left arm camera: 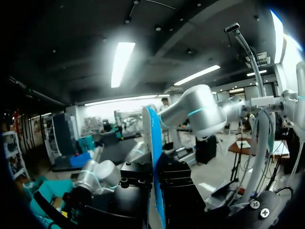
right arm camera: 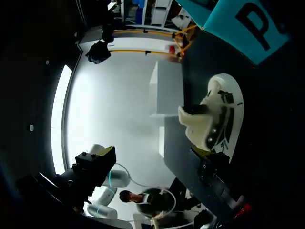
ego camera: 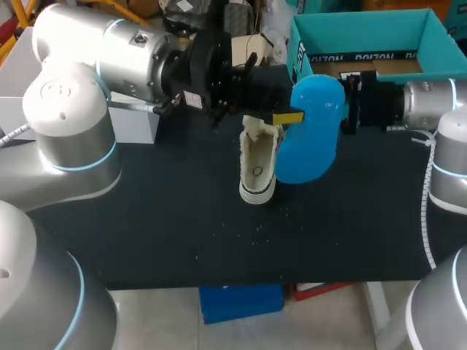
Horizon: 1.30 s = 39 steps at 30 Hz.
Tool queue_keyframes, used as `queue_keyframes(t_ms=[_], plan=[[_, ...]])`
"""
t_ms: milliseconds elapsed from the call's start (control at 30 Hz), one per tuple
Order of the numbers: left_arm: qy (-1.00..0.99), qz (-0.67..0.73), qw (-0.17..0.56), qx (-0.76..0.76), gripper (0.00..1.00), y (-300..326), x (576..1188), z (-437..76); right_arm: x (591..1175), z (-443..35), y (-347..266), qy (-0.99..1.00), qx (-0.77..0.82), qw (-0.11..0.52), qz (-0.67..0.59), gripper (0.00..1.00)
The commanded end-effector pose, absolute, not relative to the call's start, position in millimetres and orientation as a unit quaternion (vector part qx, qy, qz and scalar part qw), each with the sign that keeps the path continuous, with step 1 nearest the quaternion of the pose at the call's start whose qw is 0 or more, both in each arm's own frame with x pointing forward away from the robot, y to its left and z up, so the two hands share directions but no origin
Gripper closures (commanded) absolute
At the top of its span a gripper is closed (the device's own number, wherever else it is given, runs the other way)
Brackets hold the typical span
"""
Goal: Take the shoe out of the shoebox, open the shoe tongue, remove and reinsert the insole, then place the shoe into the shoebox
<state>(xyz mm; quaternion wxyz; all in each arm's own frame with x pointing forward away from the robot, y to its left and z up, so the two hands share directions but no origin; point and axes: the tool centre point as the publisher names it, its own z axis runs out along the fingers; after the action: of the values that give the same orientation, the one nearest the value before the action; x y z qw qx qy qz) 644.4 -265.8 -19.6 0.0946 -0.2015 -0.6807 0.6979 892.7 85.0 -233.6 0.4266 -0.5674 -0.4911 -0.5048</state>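
On blk table (ego camera: pixel 146 233): shoe (ego camera: pixel 257 171) nr shoebox (ego camera: pixel 350 33).

A white shoe (ego camera: pixel 257 171) rests mid-way along the black tabletop (ego camera: pixel 182 226), an open teal shoebox (ego camera: pixel 350 33) at its far right corner.

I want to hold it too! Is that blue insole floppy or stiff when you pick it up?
Probably fairly stiff: the blue insole sticks out of the left gripper without drooping. Likely light, since it looks very thin edge-on in the left wrist view. It might bend if pushed flat-on.
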Motion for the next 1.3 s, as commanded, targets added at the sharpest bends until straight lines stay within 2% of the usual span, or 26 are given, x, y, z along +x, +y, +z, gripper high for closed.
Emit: queue_keyframes(t_ms=[33,600,733,833,967,1100,1300], plan=[[-0.675,0.694,0.123,-0.217,1.0,-267,661,-38,893,-234,87,-0.491,-0.568,0.426,-0.505,0.0],[-0.675,0.694,0.123,-0.217,1.0,-267,661,-38,893,-234,87,-0.491,-0.568,0.426,-0.505,0.0],[-0.69,0.65,-0.017,-0.316,1.0,-274,623,-45,893,-234,87,-0.491,-0.568,0.426,-0.505,0.0],[-0.694,0.617,-0.094,-0.359,1.0,-274,612,-64,893,-234,87,-0.491,-0.568,0.426,-0.505,0.0],[-0.672,0.611,-0.143,-0.392,1.0,-268,613,-91,893,-234,87,-0.491,-0.568,0.426,-0.505,0.0],[-0.662,0.608,-0.149,-0.412,1.0,-266,623,-116,893,-234,87,-0.491,-0.568,0.426,-0.505,0.0],[-0.637,0.629,-0.105,-0.433,1.0,-265,651,-155,893,-234,87,-0.491,-0.568,0.426,-0.505,0.0]])
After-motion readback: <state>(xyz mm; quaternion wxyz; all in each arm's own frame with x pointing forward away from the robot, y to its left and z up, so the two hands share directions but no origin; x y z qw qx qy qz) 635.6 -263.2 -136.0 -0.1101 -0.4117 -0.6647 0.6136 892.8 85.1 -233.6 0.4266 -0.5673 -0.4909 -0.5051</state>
